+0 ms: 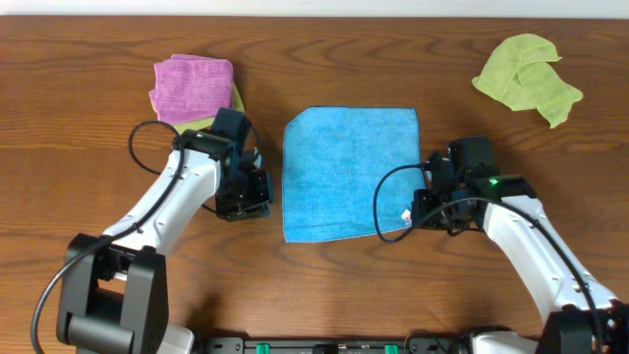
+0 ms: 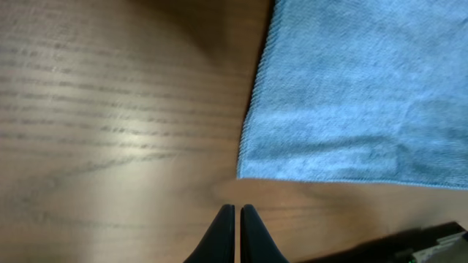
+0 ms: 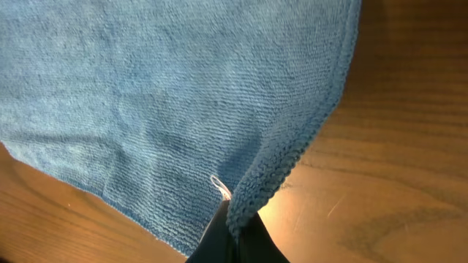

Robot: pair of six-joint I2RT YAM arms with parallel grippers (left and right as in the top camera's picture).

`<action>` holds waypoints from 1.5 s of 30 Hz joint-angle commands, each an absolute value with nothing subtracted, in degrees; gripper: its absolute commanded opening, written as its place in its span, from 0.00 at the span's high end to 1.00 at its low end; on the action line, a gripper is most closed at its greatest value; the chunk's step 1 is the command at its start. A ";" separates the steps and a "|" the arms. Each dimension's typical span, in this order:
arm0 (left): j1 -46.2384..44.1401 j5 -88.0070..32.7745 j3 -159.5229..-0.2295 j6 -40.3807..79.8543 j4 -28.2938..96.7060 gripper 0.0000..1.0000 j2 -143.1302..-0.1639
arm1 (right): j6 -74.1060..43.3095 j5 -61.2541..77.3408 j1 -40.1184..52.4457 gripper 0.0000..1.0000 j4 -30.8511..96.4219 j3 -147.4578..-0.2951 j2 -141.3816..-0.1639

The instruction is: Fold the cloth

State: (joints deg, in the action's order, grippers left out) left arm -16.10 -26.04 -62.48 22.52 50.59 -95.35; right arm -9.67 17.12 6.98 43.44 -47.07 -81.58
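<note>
— Starting with the right end effector (image 3: 232, 232): clamped on anything?

— Closed on the cloth (image 3: 168, 95). Pinching the hemmed edge close to a corner, with the fabric drawn up into a small ridge right at the fingertips. Small white tag (image 3: 221, 188) just beside the pinch, on the inner side.

— And the left end effector (image 2: 236, 223)?

— Pressed together, holding nothing. Poised over the bare wooden surface (image 2: 110, 131), just short of the nearest cloth corner and apart from it. Not touching the wood.

— Lying flat otherwise?

— Spread open and roughly square between the two end effectors, seen from overhead. One near corner just ahead of the left tips, the opposite near corner beside the right one's grip. Far edge well beyond both.

— Anything else around?

— Purple cloth (image 1: 192, 87), folded, beyond the left end effector and slightly to its outer side, resting on a yellow-green cloth (image 1: 234, 98) peeking out from under it. Crumpled yellow-green cloth (image 1: 526, 77) well beyond the right end effector, toward its outer side, apart from everything else.
</note>
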 commanded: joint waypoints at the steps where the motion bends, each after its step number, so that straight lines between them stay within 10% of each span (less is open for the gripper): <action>1: -16.91 -23.68 -61.25 25.41 49.04 0.94 -94.59 | -10.76 17.19 7.88 0.99 42.61 -46.65 -80.86; 9: -16.86 -33.43 -47.72 34.63 33.28 0.82 -94.59 | -11.33 18.00 7.97 0.99 42.15 -46.65 -80.23; 19: -16.91 -36.23 -43.31 35.94 24.38 0.33 -94.59 | -11.79 18.70 7.97 0.99 41.93 -46.68 -76.90; 39: -21.04 -38.22 -34.92 44.71 8.23 0.36 -94.61 | -14.61 18.70 7.97 0.99 40.84 -46.65 -75.66; 45: -23.68 -34.39 -34.92 45.28 8.10 0.55 -94.80 | -14.79 18.70 7.97 0.99 40.84 -46.65 -75.66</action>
State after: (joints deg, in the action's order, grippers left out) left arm -22.92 -40.01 -36.82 44.93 7.25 -93.36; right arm -13.67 18.24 7.53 40.88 -47.07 -76.53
